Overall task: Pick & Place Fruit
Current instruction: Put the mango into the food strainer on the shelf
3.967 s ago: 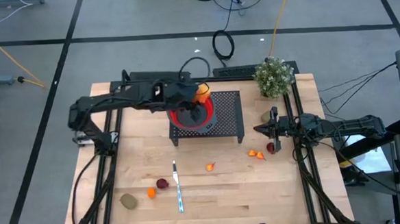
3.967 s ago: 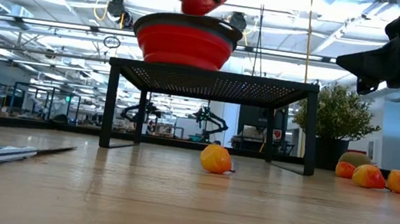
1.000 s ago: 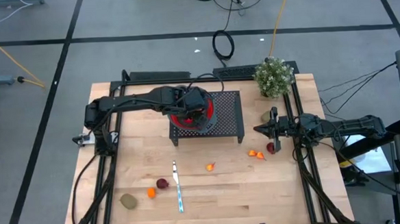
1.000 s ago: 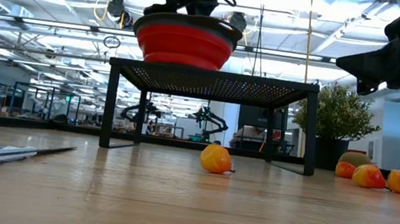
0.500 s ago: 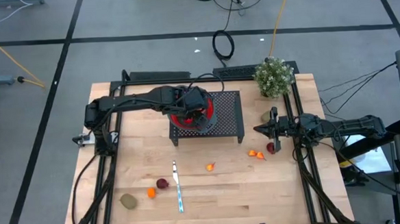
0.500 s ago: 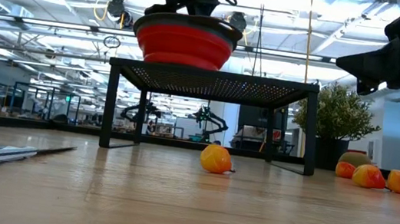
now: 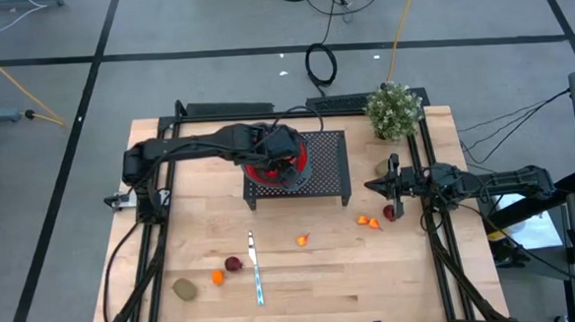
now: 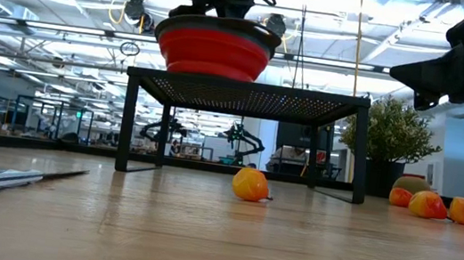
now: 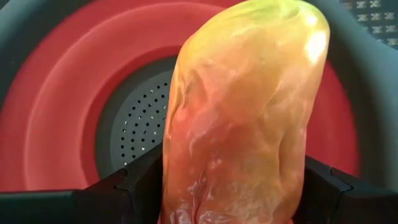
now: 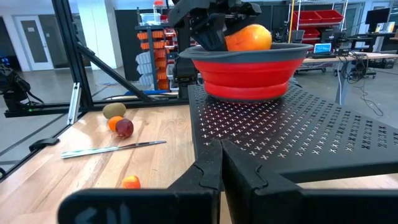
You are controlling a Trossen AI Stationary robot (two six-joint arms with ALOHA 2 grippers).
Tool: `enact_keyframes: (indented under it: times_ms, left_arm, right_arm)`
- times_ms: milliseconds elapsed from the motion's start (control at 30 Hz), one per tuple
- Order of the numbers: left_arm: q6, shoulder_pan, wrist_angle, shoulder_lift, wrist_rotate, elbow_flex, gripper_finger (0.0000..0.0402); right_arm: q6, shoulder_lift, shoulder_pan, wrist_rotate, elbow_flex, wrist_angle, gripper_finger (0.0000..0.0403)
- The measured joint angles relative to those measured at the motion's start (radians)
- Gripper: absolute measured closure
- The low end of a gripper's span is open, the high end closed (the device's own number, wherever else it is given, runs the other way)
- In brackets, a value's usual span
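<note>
The left gripper (image 7: 279, 159) is seen lowered into the red collapsible bowl (image 7: 296, 161), which stands on a black perforated stand (image 7: 327, 169) at the back of the wooden table (image 7: 323, 277). A large red-orange oval fruit (image 9: 242, 118) is shown between its fingers (image 9: 134, 186), resting inside the bowl over the grey perforated base; whether the fingers pinch it or merely flank it cannot be told. The right gripper (image 7: 372, 186) is parked near the table's right edge, fingers pressed together and empty. Beside it lie a dark red fruit (image 7: 390, 212) and two small orange pieces (image 7: 369, 221). Another small orange piece (image 7: 302, 240) lies in front of the stand. A silver knife (image 7: 256, 271) lies toward the front, with a dark red-purple fruit (image 7: 234, 264), a tiny orange fruit (image 7: 217, 277) and a brown-green kiwi-like fruit (image 7: 184, 289) to its left. A potted plant (image 7: 393, 109) stands at the back right corner
</note>
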Motion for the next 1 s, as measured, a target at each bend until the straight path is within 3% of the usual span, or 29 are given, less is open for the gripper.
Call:
enact_keyframes:
  times_ms: [700, 1000]
  left_arm:
    - [0.004, 0.005, -0.006, 0.021, 0.013, 0.000, 0.0132]
    - [0.016, 0.005, -0.005, 0.021, 0.005, 0.000, 0.0087]
  right_arm:
    - [0.014, 0.000, 0.000, 0.000, 0.000, 0.000, 0.0403]
    - [0.014, 0.000, 0.000, 0.000, 0.000, -0.001, 0.0403]
